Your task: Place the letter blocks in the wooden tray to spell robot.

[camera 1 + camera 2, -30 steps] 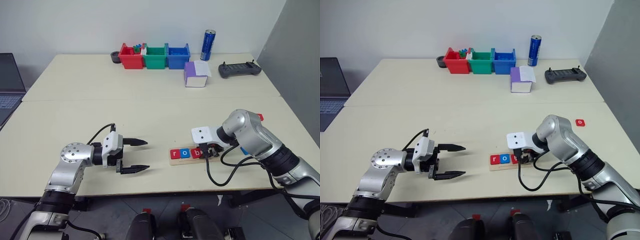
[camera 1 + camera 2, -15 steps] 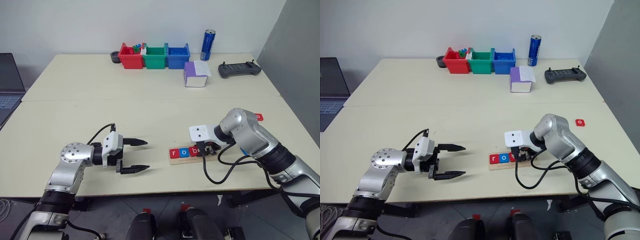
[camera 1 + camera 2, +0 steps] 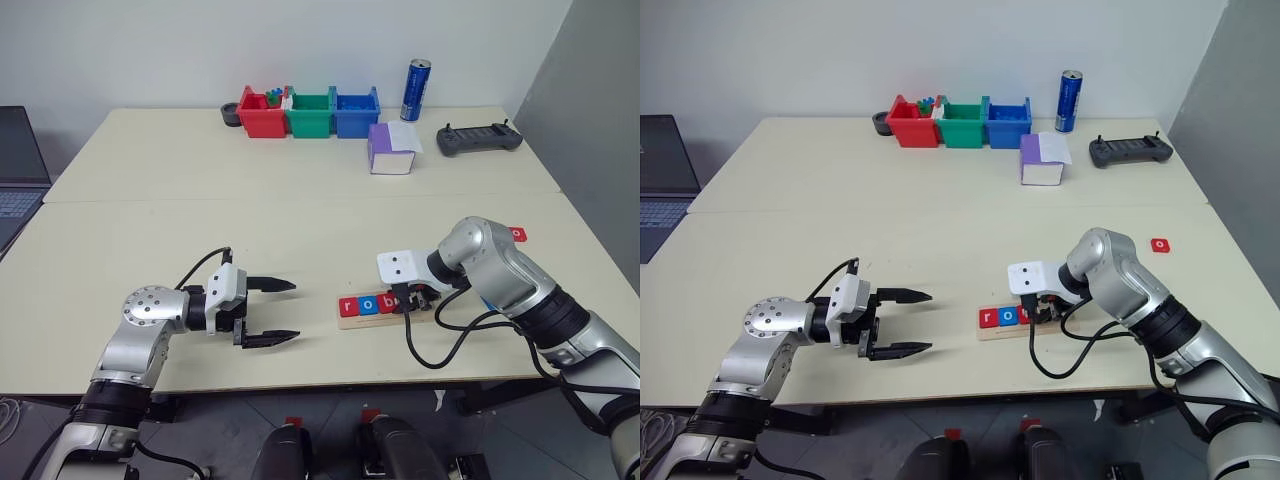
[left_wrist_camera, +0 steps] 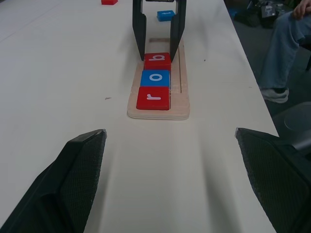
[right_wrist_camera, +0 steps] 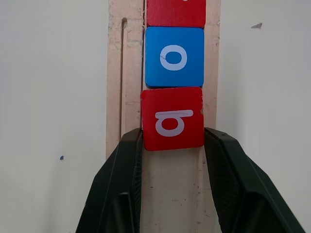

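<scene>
The pale surface (image 3: 300, 220) in front of me carries the wooden tray (image 4: 181, 77) close to its near edge, toward my right side. Three letter blocks sit in it in a row: red r (image 4: 154, 97), blue o (image 4: 155, 78), red b (image 5: 172, 118). My right claw (image 5: 172, 141) has its two fingers closed on the b, one against each side, with the block down on the tray and butted to the o. In the right wrist view the b looks slightly skewed and shifted a touch off the line of the o.

What worries me is the release. If the fingers drag as they part, or I lift before they are free, the b could twist further, ride up over the groove, or nudge the o and r along. Judging by the row, two slots are left to fill; a crooked b would crowd the next one.

The remaining pieces lie toward the right edge: a blue block (image 4: 165, 15) just beyond the tray and a red one (image 3: 1159, 244) farther off. My left claw (image 3: 270, 311) hovers wide and holding nothing, near the front edge, well apart from the tray.
</scene>
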### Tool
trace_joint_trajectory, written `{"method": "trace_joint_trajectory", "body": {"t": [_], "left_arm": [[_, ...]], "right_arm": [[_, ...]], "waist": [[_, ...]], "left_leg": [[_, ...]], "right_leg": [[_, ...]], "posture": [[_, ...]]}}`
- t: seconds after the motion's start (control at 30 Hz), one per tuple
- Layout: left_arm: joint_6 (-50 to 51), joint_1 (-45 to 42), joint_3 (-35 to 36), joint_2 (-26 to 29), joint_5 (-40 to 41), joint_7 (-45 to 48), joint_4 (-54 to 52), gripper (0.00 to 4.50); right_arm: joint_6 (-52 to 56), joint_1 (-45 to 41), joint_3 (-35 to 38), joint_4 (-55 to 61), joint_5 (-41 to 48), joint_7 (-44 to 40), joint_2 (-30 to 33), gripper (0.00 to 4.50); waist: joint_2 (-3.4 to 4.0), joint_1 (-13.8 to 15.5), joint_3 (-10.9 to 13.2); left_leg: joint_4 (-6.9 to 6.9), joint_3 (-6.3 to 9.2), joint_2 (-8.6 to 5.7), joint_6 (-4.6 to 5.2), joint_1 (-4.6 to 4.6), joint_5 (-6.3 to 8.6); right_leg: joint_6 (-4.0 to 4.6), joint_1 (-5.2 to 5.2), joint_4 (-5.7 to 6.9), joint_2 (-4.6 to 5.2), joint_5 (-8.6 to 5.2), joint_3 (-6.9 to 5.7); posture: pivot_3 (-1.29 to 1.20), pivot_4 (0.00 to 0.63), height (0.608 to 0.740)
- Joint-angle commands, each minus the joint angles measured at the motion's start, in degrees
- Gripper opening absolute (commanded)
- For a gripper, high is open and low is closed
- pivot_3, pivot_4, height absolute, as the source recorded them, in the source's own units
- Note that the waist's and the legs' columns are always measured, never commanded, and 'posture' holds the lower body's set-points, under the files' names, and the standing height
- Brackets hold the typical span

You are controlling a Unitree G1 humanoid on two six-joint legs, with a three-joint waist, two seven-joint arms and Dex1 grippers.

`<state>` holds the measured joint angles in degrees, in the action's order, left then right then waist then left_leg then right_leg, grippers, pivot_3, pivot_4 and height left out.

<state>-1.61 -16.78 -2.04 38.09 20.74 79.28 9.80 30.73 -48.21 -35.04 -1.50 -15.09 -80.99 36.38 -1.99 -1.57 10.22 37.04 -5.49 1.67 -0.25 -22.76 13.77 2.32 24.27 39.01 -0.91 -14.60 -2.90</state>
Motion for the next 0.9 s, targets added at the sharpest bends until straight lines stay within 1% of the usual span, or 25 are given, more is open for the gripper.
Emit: {"method": "trace_joint_trajectory", "body": {"t": [0.03, 0.17, 0.23, 0.4, 0.57, 0.67, 0.73, 0.83, 0.9], "left_arm": [[-0.7, -0.3, 0.5, 0.0, -0.1, -0.5, -0.5, 4.5], [-0.7, -0.4, 0.5, -0.1, -0.2, -0.6, -0.5, 4.5], [-0.7, -0.4, 0.5, -0.1, -0.3, -0.6, -0.4, 4.5], [-0.8, -0.4, 0.6, 0.0, -0.3, -0.5, -0.3, 4.5], [-0.9, -0.5, 0.8, 0.1, -0.4, -0.6, 0.0, 4.5], [-0.9, -0.2, 0.9, 0.2, -0.3, -0.6, -0.3, 4.5], [-0.9, -0.2, 0.9, 0.2, -0.2, -0.6, -0.2, 4.5], [-0.9, -0.3, 0.7, 0.1, -0.3, -0.6, -0.1, 4.5], [-0.9, -0.5, 0.6, 0.1, -0.3, -0.5, 0.0, 4.5]], "right_arm": [[-0.4, -1.1, 0.0, -0.1, -1.3, 0.5, 0.7, 2.56], [-0.2, -1.3, 0.9, -0.1, -0.4, 0.1, 0.5, 3.9], [0.3, -1.4, 1.6, 0.2, 0.4, -0.2, 0.6, 4.45], [2.0, -1.4, 4.5, 2.9, 4.2, -1.7, 1.5, 4.45], [6.0, 0.8, 11.7, 7.8, 12.5, -2.4, 2.9, 4.45], [6.9, 3.7, 16.3, 8.3, 16.5, -0.5, 3.3, 4.45], [6.8, 5.0, 18.7, 6.4, 18.2, 2.6, 1.8, 4.45], [4.1, 7.4, 17.9, 3.3, 17.1, 5.7, 1.6, 3.85], [3.8, 7.8, 17.7, 1.9, 17.0, 7.5, 0.8, 3.18]], "waist": [[0.0, 0.0, 0.0], [0.0, 0.1, 0.0], [0.0, 0.1, 0.0], [0.0, 0.0, 0.0], [0.0, 0.1, 0.0], [-0.01, 0.1, 0.0], [-0.02, 0.1, 0.0], [-0.02, -0.1, 0.0], [-0.02, 0.0, 0.0]], "left_leg": [[0.0, 0.0, 0.0, 0.0, 0.0, 0.0], [0.0, 0.0, 0.0, 0.0, -0.01, 0.0], [-0.01, 0.0, 0.0, 0.0, -0.01, 0.0], [-0.01, 0.0, 0.0, 0.0, -0.01, 0.0], [-0.01, 0.02, 0.0, 0.0, -0.02, 0.0], [-0.01, 0.04, 0.0, 0.0, -0.02, 0.0], [0.0, 0.03, -0.01, 0.0, -0.02, 0.0], [-0.01, 0.02, 0.01, 0.0, 0.01, 0.0], [-0.03, 0.03, 0.0, 0.0, -0.01, 0.0]], "right_leg": [[0.0, 0.0, 0.0, 0.0, 0.0, 0.0], [0.0, 0.0, 0.0, 0.0, 0.0, 0.0], [0.0, 0.0, -0.01, 0.0, 0.0, 0.0], [0.0, 0.01, -0.01, 0.0, 0.0, 0.0], [0.0, 0.01, -0.02, 0.0, 0.0, 0.0], [0.0, -0.01, -0.03, 0.0, 0.0, -0.02], [0.0, -0.02, -0.03, 0.01, 0.0, -0.02], [0.0, -0.02, -0.01, 0.01, 0.0, -0.02], [0.0, -0.01, -0.01, 0.0, 0.0, -0.03]], "posture": [[0.0, 0.15, 0.74], [0.0, 0.15, 0.74], [0.0, 0.15, 0.74], [0.0, 0.15, 0.74], [0.0, 0.15, 0.74], [0.0, 0.15, 0.74], [0.0, 0.15, 0.74], [0.0, 0.15, 0.74], [0.0, 0.15, 0.74]]}}
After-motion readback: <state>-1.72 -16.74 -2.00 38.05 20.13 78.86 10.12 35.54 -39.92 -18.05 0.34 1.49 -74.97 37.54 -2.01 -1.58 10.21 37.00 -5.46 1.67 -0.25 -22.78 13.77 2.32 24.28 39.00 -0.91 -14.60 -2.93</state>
